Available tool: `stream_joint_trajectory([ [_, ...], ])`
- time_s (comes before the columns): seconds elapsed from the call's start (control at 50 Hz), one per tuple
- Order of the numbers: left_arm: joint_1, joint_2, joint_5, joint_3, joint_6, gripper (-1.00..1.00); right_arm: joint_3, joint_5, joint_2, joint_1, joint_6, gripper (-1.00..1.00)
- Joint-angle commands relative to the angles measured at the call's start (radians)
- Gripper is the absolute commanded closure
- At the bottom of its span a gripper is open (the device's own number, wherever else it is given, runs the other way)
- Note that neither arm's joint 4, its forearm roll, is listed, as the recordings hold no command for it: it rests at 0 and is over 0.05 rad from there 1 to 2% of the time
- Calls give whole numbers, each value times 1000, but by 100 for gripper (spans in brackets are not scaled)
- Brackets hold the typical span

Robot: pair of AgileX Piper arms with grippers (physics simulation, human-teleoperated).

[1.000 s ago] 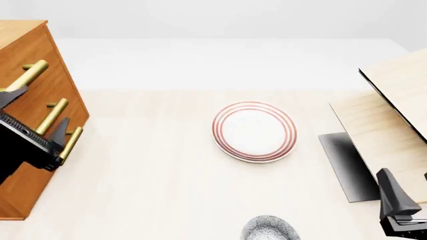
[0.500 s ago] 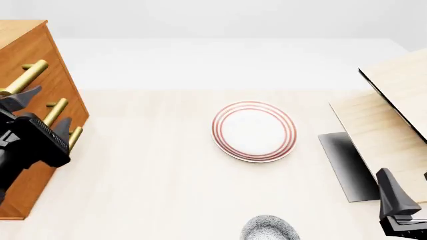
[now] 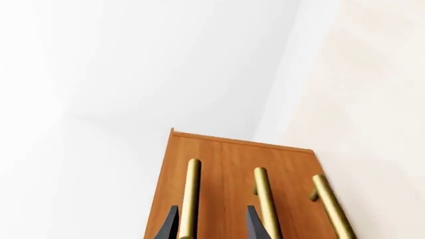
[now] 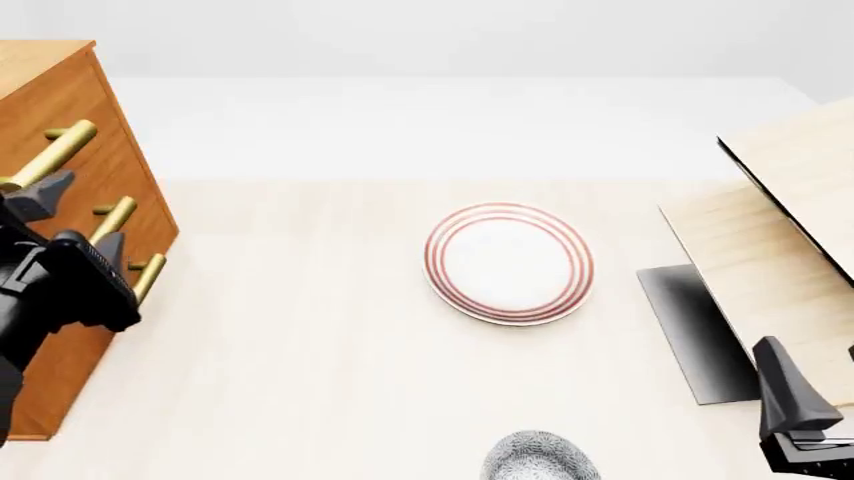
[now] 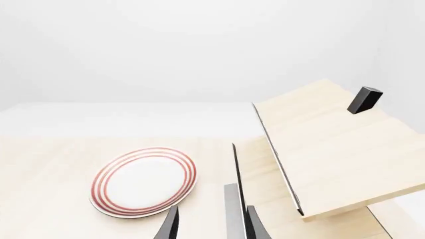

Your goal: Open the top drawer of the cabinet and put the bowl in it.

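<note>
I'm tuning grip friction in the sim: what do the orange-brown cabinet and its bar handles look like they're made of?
The orange-brown cabinet looks like smooth finished wood: warm colour, faint straight grain lines. Its gold bar handles look like polished brass or similar metal, judging by the soft sheen along each rod. Being renders, neither is certain.

My left gripper (image 4: pixel 74 215) matte black, blocky ribbed body, two dark grey tapered wedge fingers (image 4: pixel 46 190), my right gripper (image 5: pixel 211 224) the same dark grey, slim pointed fingers (image 4: pixel 787 385), black boxy base

Bright, even, diffuse light — sharp simulator renders, faint soft shadows, washed-out white backgrounds.
</note>
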Motion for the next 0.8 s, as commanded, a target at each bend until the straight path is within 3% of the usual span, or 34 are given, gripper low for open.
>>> stream_joint_trajectory([
  [0.02, 36, 36, -63, 12, 43, -100, 1, 0, -2, 0, 0, -100],
  [0.8, 112, 108, -77, -88, 36, -100, 1, 0, -2, 0, 0, -100],
])
